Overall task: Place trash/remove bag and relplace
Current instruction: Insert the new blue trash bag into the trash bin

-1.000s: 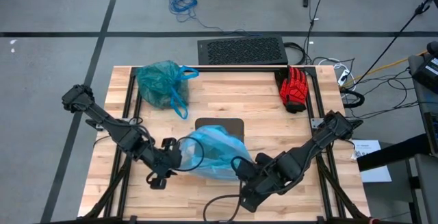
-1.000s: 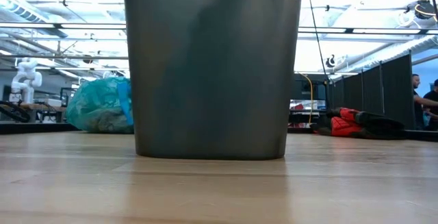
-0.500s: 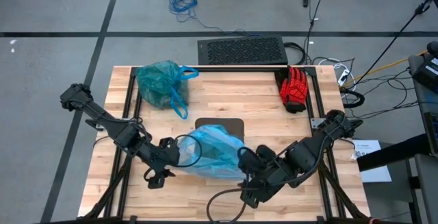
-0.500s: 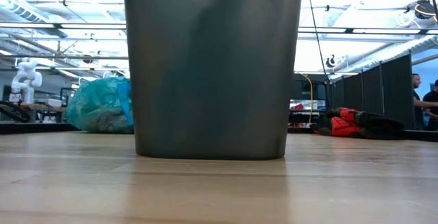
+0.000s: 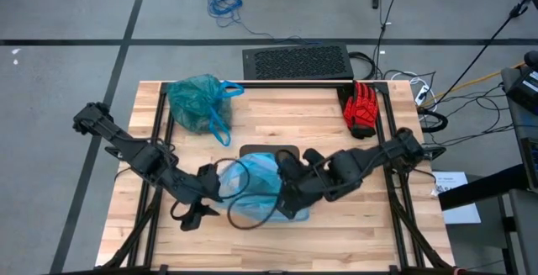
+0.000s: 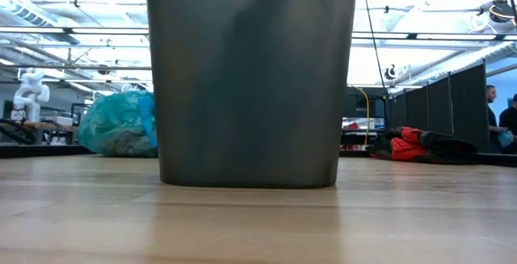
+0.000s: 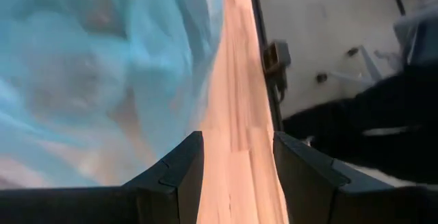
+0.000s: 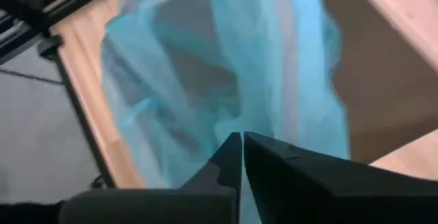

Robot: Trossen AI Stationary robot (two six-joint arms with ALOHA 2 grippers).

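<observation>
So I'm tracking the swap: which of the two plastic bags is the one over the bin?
The paler sky-blue bag, draped over the dark grey bin mid-table between both grippers. The dark teal-green bag sits tied at the table's far left corner.

Teal-green bag (image 5: 195, 103), sky-blue bag (image 5: 256, 182), red glove (image 5: 362, 109), dark grey bin (image 6: 250, 78).

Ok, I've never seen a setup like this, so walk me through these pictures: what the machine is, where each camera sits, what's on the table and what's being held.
Two dark robot arms work at a wooden table. One camera looks straight down, one sits at table-top height, and one rides on each wrist. In the middle stands a dark grey bin with a pale sky-blue bag draped over it. The right gripper is shut at the bag's edge; whether it pinches the plastic I cannot tell. The left gripper is open beside the bag, holding nothing. At the back lie a tied teal-green bag and a red glove.
</observation>
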